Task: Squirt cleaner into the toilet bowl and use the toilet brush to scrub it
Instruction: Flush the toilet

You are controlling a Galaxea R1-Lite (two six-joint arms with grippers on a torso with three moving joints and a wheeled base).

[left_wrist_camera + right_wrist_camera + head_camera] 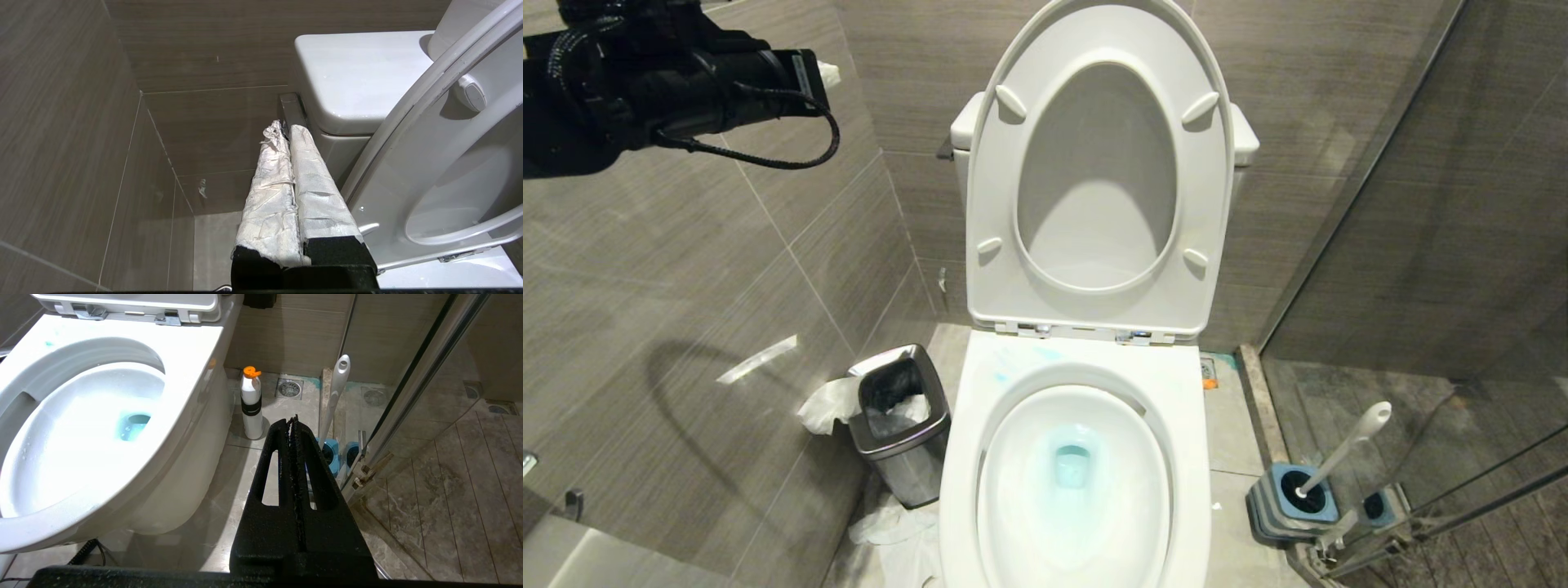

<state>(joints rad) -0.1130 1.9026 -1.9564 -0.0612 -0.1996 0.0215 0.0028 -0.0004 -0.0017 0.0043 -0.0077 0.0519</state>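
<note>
A: Left gripper (286, 128)?
B: Jaws clenched, empty, raised beside the tank (359, 77).
A: Right gripper (294, 420)?
B: Clenched, empty. Toilet brush (337, 386) just beyond, in its holder (329, 453); toilet bowl (192, 347) alongside, cleaner (130, 426) tinting its water.

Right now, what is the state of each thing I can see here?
toilet bowl: seat and lid raised, water tinted
cleaner: turquoise in the water, smears on the rim
toilet brush: standing in its holder, untouched
bottle: upright on the floor, capped
waste bin: open, lined
left gripper: jaws shut, empty, beside the tank
right gripper: jaws shut, empty
</note>
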